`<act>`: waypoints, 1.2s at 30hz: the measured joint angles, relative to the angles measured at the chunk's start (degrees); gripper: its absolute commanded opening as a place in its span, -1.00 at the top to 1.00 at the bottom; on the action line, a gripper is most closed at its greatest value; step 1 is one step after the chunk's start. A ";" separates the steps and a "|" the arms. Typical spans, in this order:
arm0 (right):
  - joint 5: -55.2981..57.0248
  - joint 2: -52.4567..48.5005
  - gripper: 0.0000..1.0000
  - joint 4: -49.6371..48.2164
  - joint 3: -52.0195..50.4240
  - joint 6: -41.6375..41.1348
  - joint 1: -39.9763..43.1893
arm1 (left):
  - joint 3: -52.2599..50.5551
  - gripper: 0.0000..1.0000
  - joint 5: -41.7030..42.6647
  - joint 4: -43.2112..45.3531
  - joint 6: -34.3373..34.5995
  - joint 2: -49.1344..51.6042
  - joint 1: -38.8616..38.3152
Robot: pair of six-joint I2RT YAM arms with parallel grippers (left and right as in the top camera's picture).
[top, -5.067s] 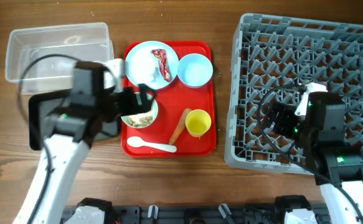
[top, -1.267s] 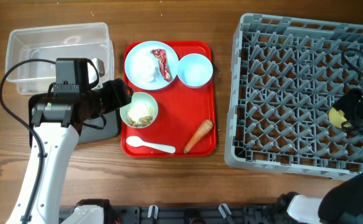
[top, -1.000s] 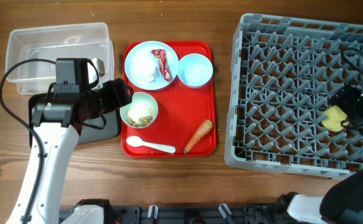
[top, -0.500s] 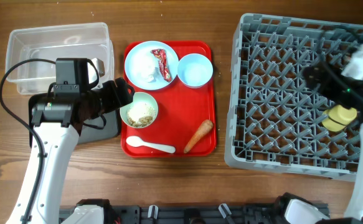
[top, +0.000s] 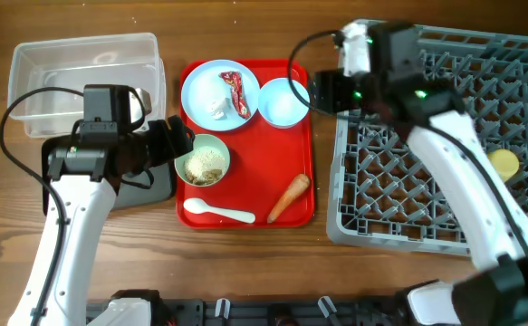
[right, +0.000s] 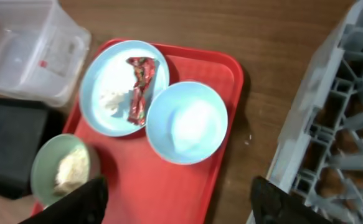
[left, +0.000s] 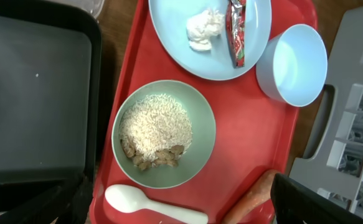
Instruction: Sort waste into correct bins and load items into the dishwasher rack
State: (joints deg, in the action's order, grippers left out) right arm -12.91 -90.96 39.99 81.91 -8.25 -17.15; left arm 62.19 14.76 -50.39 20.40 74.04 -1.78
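Note:
On the red tray (top: 291, 158) stand a pale blue plate (top: 200, 86) with the red wrapper (top: 236, 91) and white tissue (top: 216, 107), a pale blue bowl (top: 283, 101), a green bowl (top: 202, 161) of beige scraps (left: 153, 130), a carrot (top: 289, 197) and a white spoon (top: 218, 212). My left gripper (top: 180, 143) is open and empty beside the green bowl (left: 165, 134). My right gripper (top: 322, 91) is open and empty, hovering next to the blue bowl (right: 187, 122). The yellow cup (top: 502, 163) lies in the grey rack (top: 399, 181).
The clear tub (top: 82, 41) stands at the back left, with the black tray (top: 146, 188) in front of it, partly under my left arm. The rack's left wall (right: 318, 112) is close to the tray's right edge.
My right arm has swung left from the rack's right side to the tray's right edge, leaving the yellow cup in the rack. The left arm has moved a little.

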 measured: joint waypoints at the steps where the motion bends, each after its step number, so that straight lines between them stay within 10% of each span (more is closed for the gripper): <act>1: 1.09 -2.01 -0.38 -0.04 1.40 -0.48 -0.50 | 0.00 -0.88 -0.02 -0.02 0.00 0.04 0.00; 17: 6.73 -24.39 -0.02 -5.86 4.35 -10.19 -2.29 | 0.00 -0.89 -0.17 -0.02 0.00 0.04 0.02; 28: 6.84 -27.78 0.91 -7.08 4.37 -13.07 -3.06 | 0.00 -0.91 -0.17 -0.02 0.00 0.04 0.02; 36: 6.97 -27.78 0.91 -7.08 4.37 -13.62 -3.06 | 0.00 -0.91 -0.20 -0.22 0.00 0.04 0.02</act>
State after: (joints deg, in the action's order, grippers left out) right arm -5.93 -118.74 32.91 86.28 -21.87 -20.21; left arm 62.19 14.57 -50.61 20.40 74.08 -1.76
